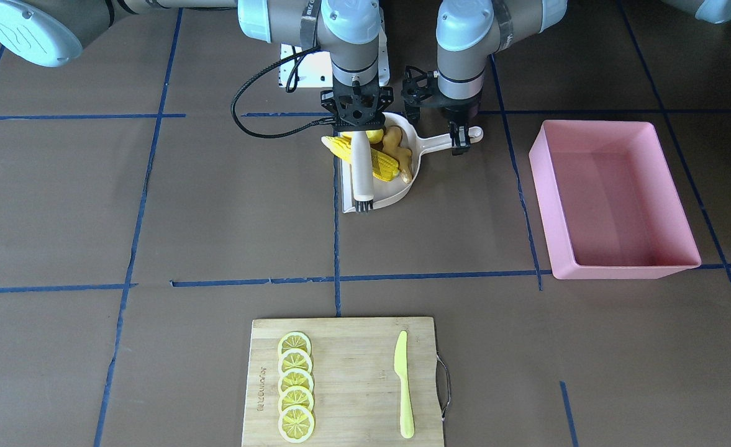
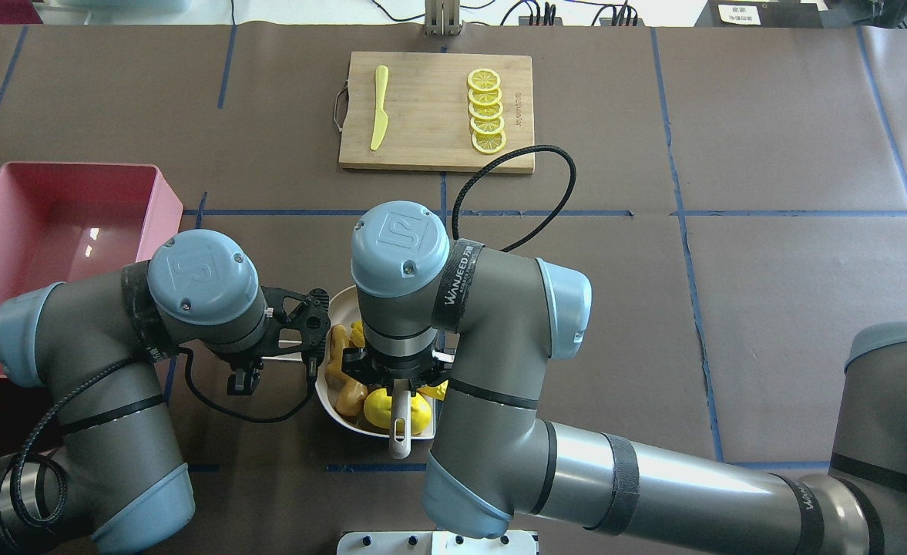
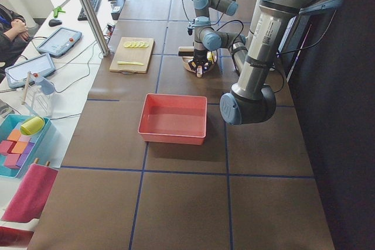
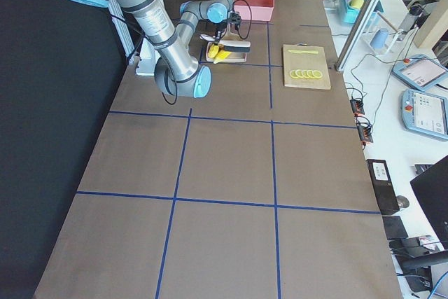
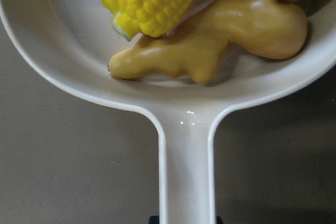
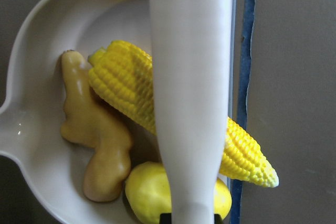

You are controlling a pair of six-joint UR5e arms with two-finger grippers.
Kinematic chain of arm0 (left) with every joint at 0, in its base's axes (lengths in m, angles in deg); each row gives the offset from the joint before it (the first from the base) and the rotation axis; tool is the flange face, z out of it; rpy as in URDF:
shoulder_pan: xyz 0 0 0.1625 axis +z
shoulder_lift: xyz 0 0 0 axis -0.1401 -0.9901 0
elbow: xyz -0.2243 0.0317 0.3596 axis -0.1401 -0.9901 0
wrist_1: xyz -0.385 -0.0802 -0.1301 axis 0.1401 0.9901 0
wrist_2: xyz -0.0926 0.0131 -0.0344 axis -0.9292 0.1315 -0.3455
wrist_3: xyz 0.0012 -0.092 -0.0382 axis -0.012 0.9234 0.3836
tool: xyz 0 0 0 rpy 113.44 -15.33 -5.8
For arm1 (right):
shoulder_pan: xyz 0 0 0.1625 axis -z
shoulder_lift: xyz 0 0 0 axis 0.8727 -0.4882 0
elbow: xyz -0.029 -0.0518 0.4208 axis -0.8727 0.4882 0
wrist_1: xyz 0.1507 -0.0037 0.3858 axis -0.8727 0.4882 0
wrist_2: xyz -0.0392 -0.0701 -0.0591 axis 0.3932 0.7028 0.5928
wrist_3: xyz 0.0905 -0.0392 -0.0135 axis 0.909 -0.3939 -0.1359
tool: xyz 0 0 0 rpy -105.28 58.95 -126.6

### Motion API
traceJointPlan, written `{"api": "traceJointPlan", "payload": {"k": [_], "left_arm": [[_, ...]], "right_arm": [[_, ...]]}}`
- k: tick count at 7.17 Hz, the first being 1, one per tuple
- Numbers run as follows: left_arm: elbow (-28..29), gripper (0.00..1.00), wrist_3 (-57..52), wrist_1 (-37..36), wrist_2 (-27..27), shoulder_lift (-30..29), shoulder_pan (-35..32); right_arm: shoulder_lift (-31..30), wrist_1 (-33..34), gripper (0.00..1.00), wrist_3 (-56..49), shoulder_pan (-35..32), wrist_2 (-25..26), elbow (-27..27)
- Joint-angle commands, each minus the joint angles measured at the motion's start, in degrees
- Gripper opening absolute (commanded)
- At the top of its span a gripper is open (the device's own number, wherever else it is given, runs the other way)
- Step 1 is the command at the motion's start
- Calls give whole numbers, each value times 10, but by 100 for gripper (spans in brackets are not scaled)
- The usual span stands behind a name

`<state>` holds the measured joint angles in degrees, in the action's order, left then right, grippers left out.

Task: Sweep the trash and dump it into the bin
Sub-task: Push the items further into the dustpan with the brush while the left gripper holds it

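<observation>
The trash lies in the beige dustpan (image 1: 402, 192): a corn cob (image 1: 381, 162), a yellow oval lump (image 6: 144, 195) and a tan ginger root (image 5: 210, 51). My left gripper (image 1: 461, 141) is shut on the dustpan's handle (image 5: 186, 171). My right gripper (image 1: 358, 127) is shut on a white brush (image 1: 360, 171), which hangs over the pan and corn with its black bristles (image 1: 364, 205) at the pan's open edge. The pink bin (image 1: 542, 205) stands apart on my left, with nothing in it.
A wooden cutting board (image 1: 353, 397) across the table carries several lemon slices (image 1: 295, 388) and a yellow-green knife (image 1: 404, 385). Blue tape lines cross the brown table. A person sits by tablets (image 3: 58, 42) beyond the far table edge.
</observation>
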<state>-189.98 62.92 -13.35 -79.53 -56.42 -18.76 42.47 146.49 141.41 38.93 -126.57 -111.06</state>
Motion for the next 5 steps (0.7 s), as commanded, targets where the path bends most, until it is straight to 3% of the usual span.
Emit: {"api": "traceJointPlan", "payload": {"k": [1,3,5], "left_arm": [[4,2,-1,18,-1,3,0],[30,2,-1,87,-17,7,1],[38,1,0,104,-47,8,1]], "right_arm": [[-7,1,0,0,-4,-3,-13],[-8,18,0,-1,-10,-4,-33],[-9,32,0,-2,-22,-13,-57]]}}
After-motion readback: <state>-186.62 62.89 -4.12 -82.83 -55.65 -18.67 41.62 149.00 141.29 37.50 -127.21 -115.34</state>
